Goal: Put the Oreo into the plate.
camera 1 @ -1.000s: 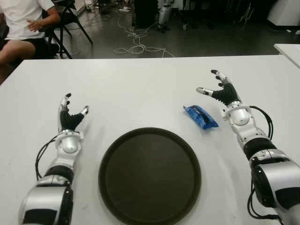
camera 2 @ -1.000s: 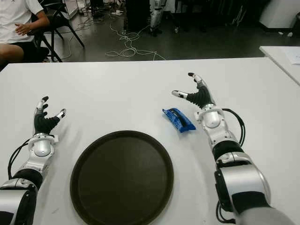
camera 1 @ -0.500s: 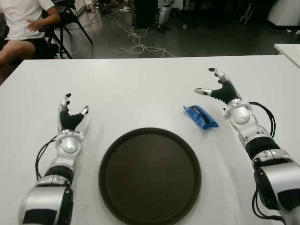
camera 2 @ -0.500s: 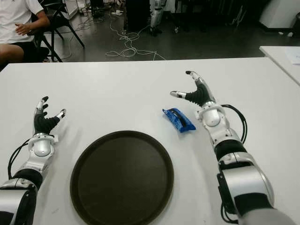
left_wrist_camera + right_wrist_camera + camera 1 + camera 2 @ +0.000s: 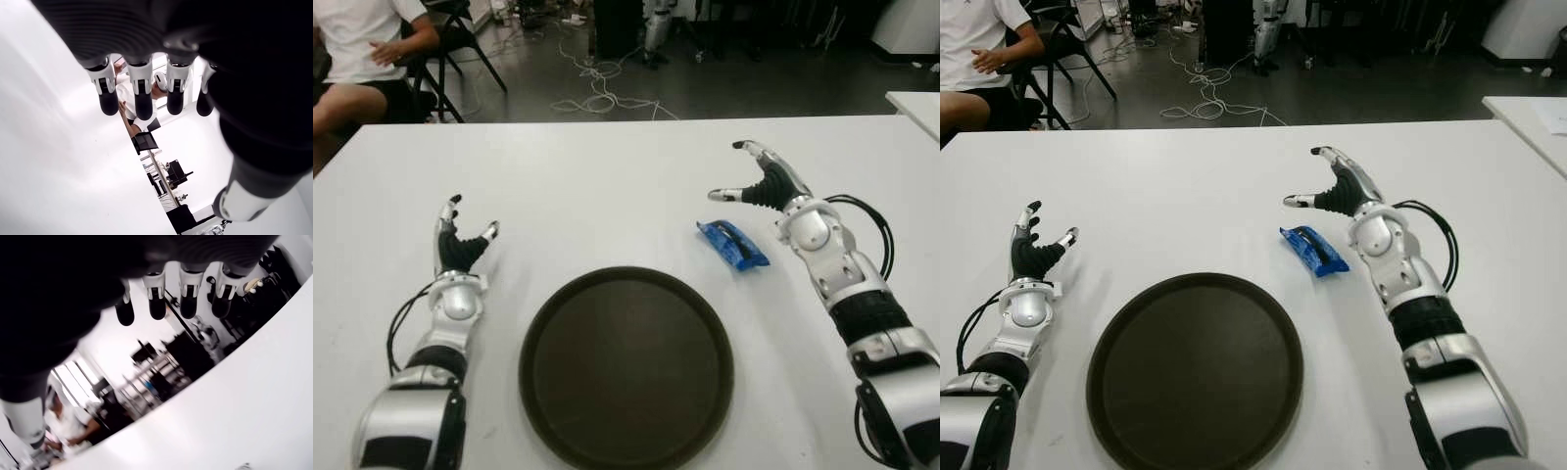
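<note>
The right hand [image 5: 766, 183], spread and empty, should be lowered squarely over the Oreo [image 5: 732, 244] before the plate [image 5: 626, 366] is approached.

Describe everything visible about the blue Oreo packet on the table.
The small blue foil-like Oreo packet is oblong and sealed, with a dark patch on its top face. It lies flat and diagonal on the white table, apart from the round dark plate, off its far right rim. Nothing grips it; the right robot hand hovers open just beyond it, not touching.
</note>
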Controlling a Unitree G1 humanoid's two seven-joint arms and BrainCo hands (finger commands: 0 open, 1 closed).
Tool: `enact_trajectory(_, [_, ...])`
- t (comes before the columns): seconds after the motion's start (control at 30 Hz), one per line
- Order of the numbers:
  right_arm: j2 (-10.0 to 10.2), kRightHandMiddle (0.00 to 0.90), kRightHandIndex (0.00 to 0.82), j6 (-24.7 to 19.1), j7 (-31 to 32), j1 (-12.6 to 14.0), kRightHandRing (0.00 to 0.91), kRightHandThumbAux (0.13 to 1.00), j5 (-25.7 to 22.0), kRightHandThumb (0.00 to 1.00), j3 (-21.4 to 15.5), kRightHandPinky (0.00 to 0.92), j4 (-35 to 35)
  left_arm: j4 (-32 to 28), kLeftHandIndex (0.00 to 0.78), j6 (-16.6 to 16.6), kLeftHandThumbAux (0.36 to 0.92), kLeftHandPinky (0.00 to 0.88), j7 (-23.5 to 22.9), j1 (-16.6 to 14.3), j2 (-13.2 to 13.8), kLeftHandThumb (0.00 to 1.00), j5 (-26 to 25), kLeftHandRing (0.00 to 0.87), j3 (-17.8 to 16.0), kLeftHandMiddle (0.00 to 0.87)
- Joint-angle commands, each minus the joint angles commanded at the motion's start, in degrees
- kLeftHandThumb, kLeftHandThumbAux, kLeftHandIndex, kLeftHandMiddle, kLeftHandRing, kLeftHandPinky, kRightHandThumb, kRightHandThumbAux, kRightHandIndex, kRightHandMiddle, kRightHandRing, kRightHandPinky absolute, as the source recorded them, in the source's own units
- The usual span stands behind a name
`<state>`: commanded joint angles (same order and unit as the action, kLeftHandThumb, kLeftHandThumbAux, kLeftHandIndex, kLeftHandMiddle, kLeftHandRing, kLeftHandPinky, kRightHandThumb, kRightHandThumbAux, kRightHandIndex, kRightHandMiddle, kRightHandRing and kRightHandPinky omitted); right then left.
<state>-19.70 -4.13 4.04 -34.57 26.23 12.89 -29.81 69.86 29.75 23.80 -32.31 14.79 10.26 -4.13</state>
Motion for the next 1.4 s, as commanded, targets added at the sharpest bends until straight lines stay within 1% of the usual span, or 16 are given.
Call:
enact_trajectory(0.17, [-0.59,0.077,0.074,-4.86,3.28,0.48,0.066,0.599,1.65,0.000,1.30,0.016,3.88,0.07,0.054,-0.16,0.763,0.039,-0.05,-0.13,-0.01,0.000,-0.07,0.057,0.01,0.080])
enact_trajectory(0.27, [-0.59,0.074,0.069,-7.62,5.19,0.83,0.065,0.615,2.30,0.000,1.97,0.014,6.79,0.07,0.059,-0.14,0.767,0.043,0.11,-0.20,-0.07,0.000,-0.01,0.062,0.08,0.086])
enact_trajectory(0.5, [-0.53,0.039,0.038,-8.46,6.04,1.49,0.036,0.631,2.97,0.000,2.68,0.001,9.39,0.23,0.063,-0.48,0.756,0.046,0.36,-0.28,0.03,0.000,0.27,0.070,0.27,0.093])
enact_trajectory(0.67, [-0.47,0.015,0.015,-11.31,7.03,0.66,0.018,0.630,5.42,0.000,4.79,0.000,9.91,0.12,0.062,-0.70,0.739,0.044,0.65,-0.31,0.00,0.000,0.33,0.064,0.33,0.086])
enact_trajectory(0.9, [1.13,0.003,0.007,-13.66,5.82,0.11,0.009,0.619,7.15,0.000,6.15,0.011,9.22,0.05,0.062,-0.53,0.748,0.045,0.97,-0.24,-0.14,0.000,0.41,0.065,0.43,0.083])
enact_trajectory(1.03, [1.81,0.033,0.029,-14.56,5.27,0.02,0.025,0.621,8.31,0.000,6.84,0.014,9.19,0.06,0.064,-0.51,0.746,0.045,1.15,-0.21,-0.09,0.000,0.56,0.067,0.61,0.089])
enact_trajectory(1.17, [2.00,0.063,0.054,-15.25,5.09,-0.11,0.042,0.628,9.23,0.000,7.56,0.011,9.34,0.09,0.067,-0.56,0.749,0.047,1.18,-0.21,-0.04,0.000,0.66,0.068,0.79,0.092])
enact_trajectory(1.27, [2.26,0.080,0.066,-17.17,6.29,-0.52,0.059,0.623,10.59,0.000,8.64,0.022,9.81,0.09,0.068,-0.44,0.749,0.047,1.11,-0.18,-0.03,0.000,0.68,0.069,0.82,0.094])
enact_trajectory(1.4, [2.07,0.098,0.077,-19.18,7.51,-0.67,0.080,0.609,12.64,0.000,10.20,0.044,10.47,0.00,0.063,-0.27,0.746,0.042,0.81,-0.10,-0.07,0.000,0.56,0.062,0.74,0.086])
